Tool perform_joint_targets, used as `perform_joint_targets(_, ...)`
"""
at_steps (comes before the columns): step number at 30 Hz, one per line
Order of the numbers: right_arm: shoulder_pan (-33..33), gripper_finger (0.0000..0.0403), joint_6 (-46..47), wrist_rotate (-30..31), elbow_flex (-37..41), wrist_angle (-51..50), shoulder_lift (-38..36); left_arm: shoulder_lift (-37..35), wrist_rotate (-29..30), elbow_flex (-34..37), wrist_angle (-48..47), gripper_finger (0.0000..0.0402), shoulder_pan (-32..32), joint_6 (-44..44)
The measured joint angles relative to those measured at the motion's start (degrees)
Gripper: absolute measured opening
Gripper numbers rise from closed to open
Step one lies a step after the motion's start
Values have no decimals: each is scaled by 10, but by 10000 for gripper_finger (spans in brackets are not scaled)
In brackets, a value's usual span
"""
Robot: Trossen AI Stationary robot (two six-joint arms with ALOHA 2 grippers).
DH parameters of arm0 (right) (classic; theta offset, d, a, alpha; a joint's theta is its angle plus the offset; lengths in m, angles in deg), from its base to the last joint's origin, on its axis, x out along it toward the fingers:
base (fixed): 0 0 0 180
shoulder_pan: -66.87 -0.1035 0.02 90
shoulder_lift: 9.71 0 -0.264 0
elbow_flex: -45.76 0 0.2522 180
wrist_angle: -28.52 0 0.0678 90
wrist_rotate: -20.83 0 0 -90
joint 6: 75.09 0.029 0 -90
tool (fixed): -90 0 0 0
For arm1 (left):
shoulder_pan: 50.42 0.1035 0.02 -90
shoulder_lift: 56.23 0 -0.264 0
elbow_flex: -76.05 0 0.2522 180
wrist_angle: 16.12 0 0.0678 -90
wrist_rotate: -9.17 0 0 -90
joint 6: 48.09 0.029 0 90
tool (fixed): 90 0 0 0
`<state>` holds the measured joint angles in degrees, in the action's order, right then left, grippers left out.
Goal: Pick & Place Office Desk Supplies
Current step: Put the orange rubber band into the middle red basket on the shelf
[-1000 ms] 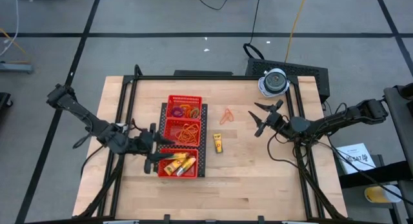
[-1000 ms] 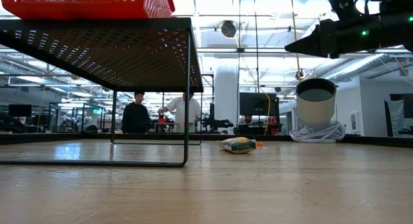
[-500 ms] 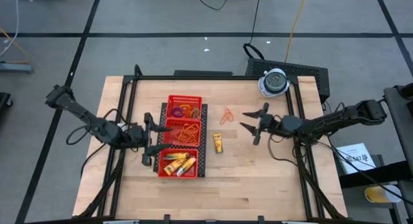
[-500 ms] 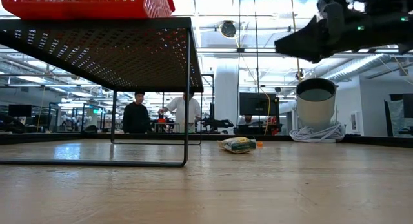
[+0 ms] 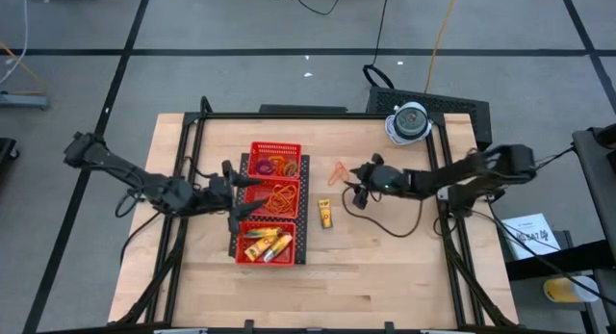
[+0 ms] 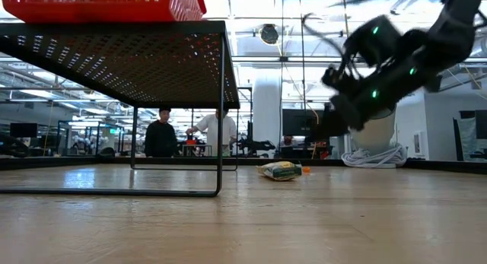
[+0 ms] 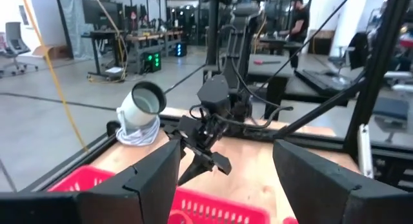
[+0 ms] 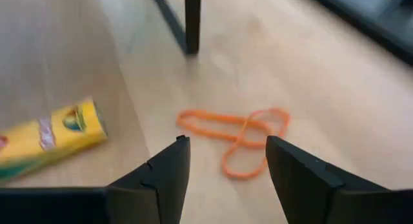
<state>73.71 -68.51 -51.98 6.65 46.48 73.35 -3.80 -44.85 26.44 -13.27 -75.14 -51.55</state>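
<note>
Landmark: red mesh three-compartment tray (image 5: pixel 272 153).
Right gripper (image 5: pixel 352 187): fingers apart, empty, beside thin orange rubber-band loops (image 8: pixel 236 140) lying right of tray.
Left gripper (image 5: pixel 234 190): open, empty, at tray's left edge.

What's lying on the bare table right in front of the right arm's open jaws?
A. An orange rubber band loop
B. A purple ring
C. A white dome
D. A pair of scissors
A. The right wrist view shows the orange rubber band lying twisted on the wood just beyond the right gripper, whose jaws stand open; the high view shows it beside that gripper too.
</note>
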Motion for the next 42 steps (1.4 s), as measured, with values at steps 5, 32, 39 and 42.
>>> perform_joint_targets(5, 35, 181, 8, -56, 0, 61, 84, 21, 0, 0, -3, 253, 13, -1)
perform_joint_targets(32, 52, 5, -72, -72, -31, 67, 182, 38, -35, 0, -5, 254, 60, -8)
perform_joint_targets(39, 52, 3, -73, -67, -28, 38, 135, 38, -35, 0, -5, 252, 67, -21)
perform_joint_targets(42, 51, 3, -73, -65, -28, 21, 98, 38, -35, 0, -3, 256, 68, -23)
